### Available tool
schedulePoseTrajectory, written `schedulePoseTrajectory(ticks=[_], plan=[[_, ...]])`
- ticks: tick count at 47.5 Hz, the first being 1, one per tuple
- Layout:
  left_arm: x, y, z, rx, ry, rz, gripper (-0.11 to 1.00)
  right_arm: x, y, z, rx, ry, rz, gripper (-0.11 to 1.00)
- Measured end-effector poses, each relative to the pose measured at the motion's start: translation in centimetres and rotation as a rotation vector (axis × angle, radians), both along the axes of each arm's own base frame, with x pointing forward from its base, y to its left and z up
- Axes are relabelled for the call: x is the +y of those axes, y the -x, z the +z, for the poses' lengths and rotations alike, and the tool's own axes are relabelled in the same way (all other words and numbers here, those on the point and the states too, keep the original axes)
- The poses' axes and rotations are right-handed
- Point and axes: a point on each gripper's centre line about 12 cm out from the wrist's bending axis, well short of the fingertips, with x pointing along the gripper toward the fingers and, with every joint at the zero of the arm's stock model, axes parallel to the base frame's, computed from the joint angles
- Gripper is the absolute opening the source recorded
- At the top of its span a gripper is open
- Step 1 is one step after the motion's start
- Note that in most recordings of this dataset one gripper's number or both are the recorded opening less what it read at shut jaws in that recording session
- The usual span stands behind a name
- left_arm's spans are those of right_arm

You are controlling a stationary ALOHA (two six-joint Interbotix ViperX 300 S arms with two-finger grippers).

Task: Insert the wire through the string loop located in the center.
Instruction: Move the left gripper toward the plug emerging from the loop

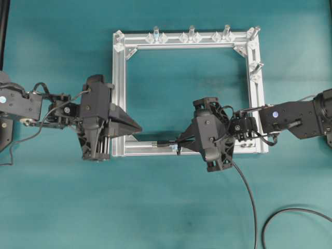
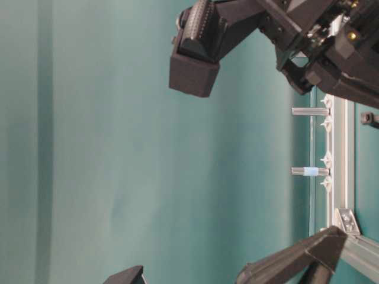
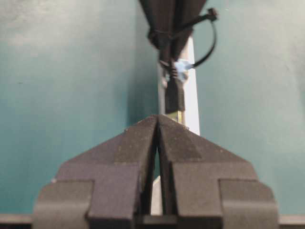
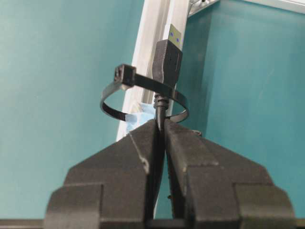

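The wire (image 1: 249, 193), a thin black cable, runs up from the table's front edge into my right gripper (image 4: 160, 121). That gripper is shut on the cable just behind the black plug (image 4: 167, 59). The plug pokes through the string loop (image 4: 125, 75), a black band standing up on the silver frame bar (image 4: 151, 43); its yellowish tip points left, towards my left gripper. My left gripper (image 3: 157, 117) is shut and empty. Its tips lie just short of the plug's tip (image 3: 180, 116), slightly left of it, facing the right gripper (image 1: 180, 146) along the front bar.
The square aluminium frame (image 1: 119, 93) lies on the teal table. Upright bolts (image 1: 191, 32) stand along its back and right bars. The wire's slack curls at the front right (image 1: 290, 210). A thin grey cable (image 1: 31, 136) hangs by the left arm.
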Motion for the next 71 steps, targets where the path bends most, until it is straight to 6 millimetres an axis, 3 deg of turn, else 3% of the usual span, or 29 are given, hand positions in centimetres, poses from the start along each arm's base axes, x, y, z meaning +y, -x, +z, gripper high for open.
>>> schedulePoseTrajectory(ticks=[45, 50, 61, 71], plan=[[-1.3, -0.4, 0.5, 0.012, 0.001, -0.037, 0.02, 0.0, 0.0, 0.0, 0.0, 0.001, 0.001, 0.07], [-1.5, -0.7, 0.9, 0.002, 0.002, -0.044, 0.15, 0.0, 0.0, 0.0, 0.0, 0.001, 0.001, 0.07], [-1.7, -1.3, 1.7, 0.0, 0.001, -0.048, 0.71, 0.0, 0.0, 0.0, 0.0, 0.001, 0.001, 0.07], [-1.8, -1.5, 1.8, 0.034, 0.001, -0.053, 0.77, 0.0, 0.0, 0.0, 0.0, 0.001, 0.001, 0.07]])
